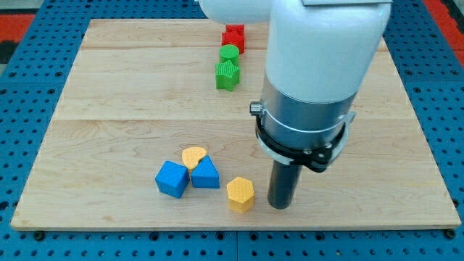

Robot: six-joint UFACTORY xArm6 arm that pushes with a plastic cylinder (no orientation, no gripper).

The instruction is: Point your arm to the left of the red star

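The single camera view looks down on a pale wooden desk (109, 87) resting on a blue perforated surface. A white and grey robot arm (312, 87) fills the right centre of the view. It carries no gripper, so there is nothing to be spread or pressed together; it ends in a dark rod whose tip (279, 206) rests on the desk near the near edge.

Just left of the tip sits a yellow hexagonal block (240, 193), close but apart from it. Further left lies a cluster: a blue triangular block (205, 173), a yellow heart-shaped block (193, 155) touching it, and a blue cube (172, 179) beside them.

The red star (233, 36) sits at the far edge, well apart from the tip. Just nearer are a green round block (229, 53) and a green ridged block (227, 74).
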